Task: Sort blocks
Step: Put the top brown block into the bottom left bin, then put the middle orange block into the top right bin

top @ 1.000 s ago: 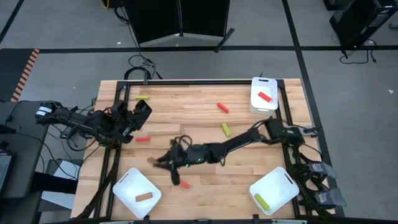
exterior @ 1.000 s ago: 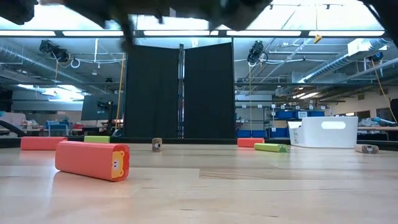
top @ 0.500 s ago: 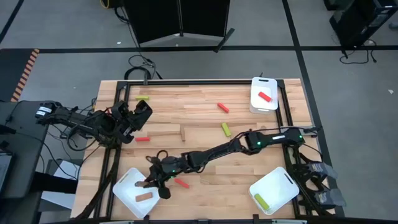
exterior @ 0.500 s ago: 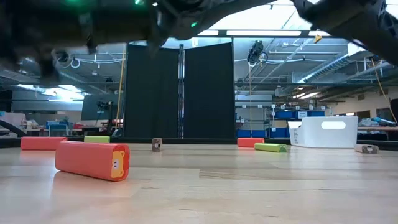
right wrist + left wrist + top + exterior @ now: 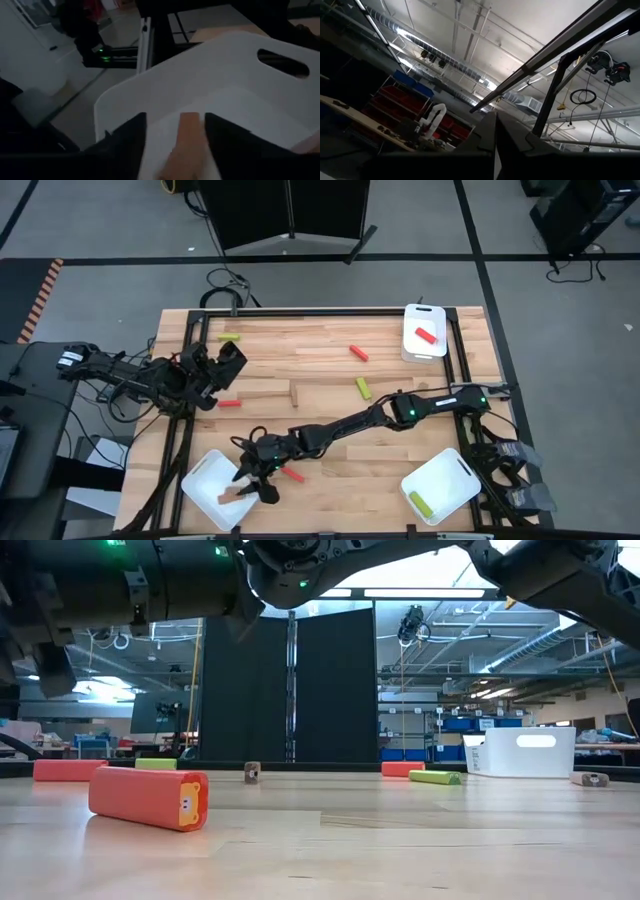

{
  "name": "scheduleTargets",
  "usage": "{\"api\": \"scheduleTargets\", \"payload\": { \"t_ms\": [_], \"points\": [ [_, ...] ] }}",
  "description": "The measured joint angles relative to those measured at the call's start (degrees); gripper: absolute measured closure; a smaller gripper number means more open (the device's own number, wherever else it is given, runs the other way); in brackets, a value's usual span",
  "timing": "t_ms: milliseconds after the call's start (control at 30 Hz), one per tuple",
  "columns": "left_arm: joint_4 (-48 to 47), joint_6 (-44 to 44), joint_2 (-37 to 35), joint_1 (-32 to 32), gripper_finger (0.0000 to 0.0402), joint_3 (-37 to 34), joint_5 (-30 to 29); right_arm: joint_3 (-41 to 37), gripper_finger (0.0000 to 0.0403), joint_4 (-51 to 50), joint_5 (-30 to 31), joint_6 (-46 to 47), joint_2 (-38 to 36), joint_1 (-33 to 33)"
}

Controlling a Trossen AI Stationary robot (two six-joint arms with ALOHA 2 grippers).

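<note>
My right arm reaches across the table, and its gripper (image 5: 247,488) (image 5: 175,122) stands open over the white near-left tray (image 5: 203,480) (image 5: 235,65). A brown block (image 5: 187,137) shows between its fingers, above the tray floor. From above a brown block (image 5: 234,495) shows in that tray beside the gripper. A red block (image 5: 292,474) (image 5: 148,797) lies on the table just right of the gripper. My left gripper (image 5: 232,353) rests shut at the table's left edge, its wrist view facing the ceiling. My right gripper points only slightly downward over the near-left tray with the brown block between its fingers. A strip of white tray floor shows between the block and one finger (image 5: 132,137). Whether the other finger (image 5: 220,137) touches the block's side (image 5: 201,135), I cannot tell.
Loose blocks lie on the wood: red (image 5: 230,403) (image 5: 358,353), yellow-green (image 5: 230,337) (image 5: 363,388), brown (image 5: 295,393). The far-right tray (image 5: 412,348) holds a red block (image 5: 428,335). The near-right tray (image 5: 455,473) holds a yellow-green one (image 5: 421,503).
My right gripper has swung from the table's middle toward the near left corner and now stands over the near-left tray. Most of that travel came early, then it crept a little farther over the tray.
</note>
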Motion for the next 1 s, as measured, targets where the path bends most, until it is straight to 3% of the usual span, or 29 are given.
{"api": "scheduleTargets", "payload": {
  "t_ms": [133, 200, 300, 433, 600, 700, 833, 1000],
  "points": [
    [-1.19, 0.04, 0.00, 0.00, 0.0380, 0.00, -0.02, 0.01, 0.0131, 0.20, 0.50, -3.64, -0.83, -0.15],
    [-1.84, 0.77, -0.06, 0.00, 0.0380, 0.00, -0.02, 0.01, 0.0124, -0.64, 4.32, -7.06, -2.28, -0.13],
    [-2.82, 1.55, -1.38, -0.02, 0.0380, 0.00, 0.22, -0.96, 0.0134, -0.56, 9.48, -11.26, -6.15, -0.24],
    [-3.50, 1.55, -3.96, -0.13, 0.0380, 0.00, 1.98, -8.03, 0.0166, 5.83, 10.28, -11.73, -11.15, -1.21],
    [-10.01, 1.66, -7.08, -0.50, 0.0380, 0.00, 1.55, -29.87, 0.0201, 22.90, 14.27, -9.96, -18.49, -2.73],
    [-15.75, 1.35, -7.62, -0.63, 0.0380, 0.00, -1.49, -46.06, 0.0211, 34.22, 19.03, -8.69, -27.96, -4.05],
    [-24.05, 1.19, -7.35, -0.66, 0.0380, 0.00, -9.64, -66.59, 0.0212, 44.42, 29.82, -9.07, -41.23, -5.05],
    [-41.32, -4.82, -4.77, -0.57, 0.0379, 1.47, -22.99, -83.63, 0.0208, 45.66, 46.25, -13.75, -58.60, -4.80]
  ]
}}
